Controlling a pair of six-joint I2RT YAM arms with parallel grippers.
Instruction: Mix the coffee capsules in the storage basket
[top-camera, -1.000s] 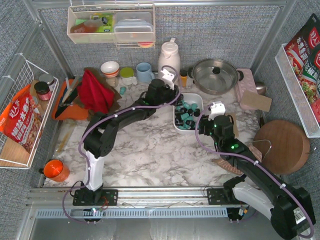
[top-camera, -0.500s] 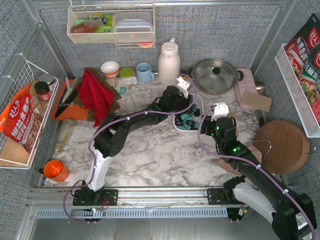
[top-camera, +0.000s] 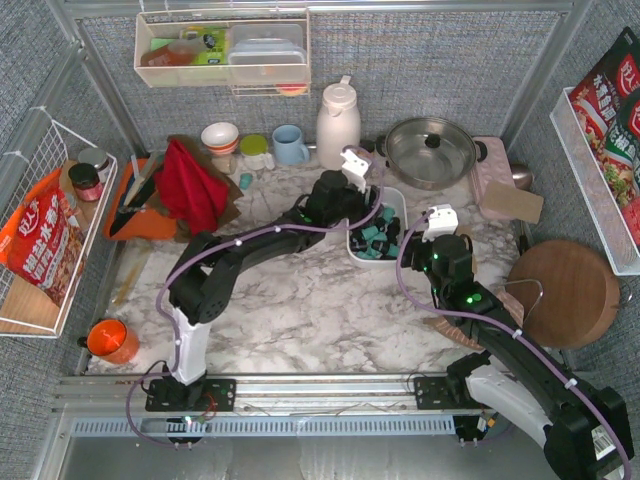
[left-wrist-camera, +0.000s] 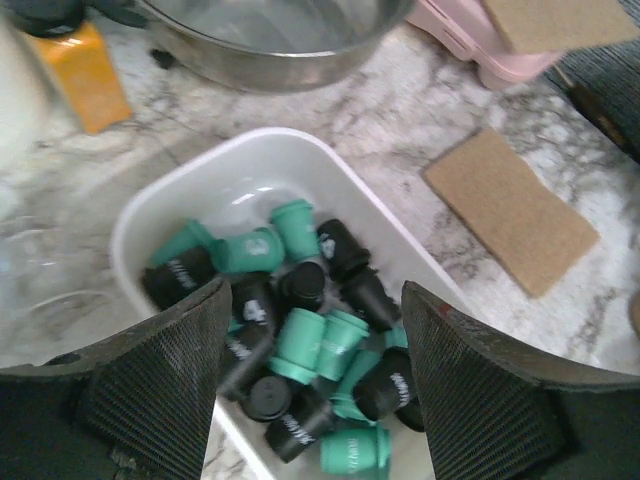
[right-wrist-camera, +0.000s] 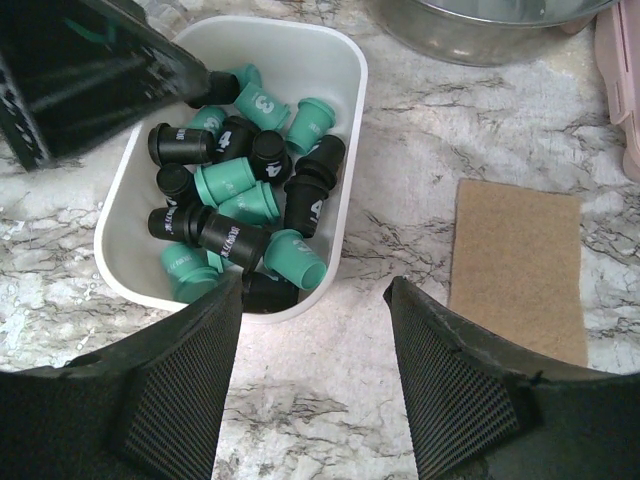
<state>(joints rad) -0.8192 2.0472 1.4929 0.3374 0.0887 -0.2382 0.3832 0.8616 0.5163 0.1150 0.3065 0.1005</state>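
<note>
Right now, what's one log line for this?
left pincer: open over basket | right pincer: open, beside basket | capsules: teal and black, mixed inside

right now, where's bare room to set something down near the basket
Bare marble: the strip between the storage basket and the brown pad, and the wide patch from the basket toward the arm bases. The basket's far end is bare. Crowded: coffee capsules fill its near end under the left gripper; the pot borders the back.
</note>
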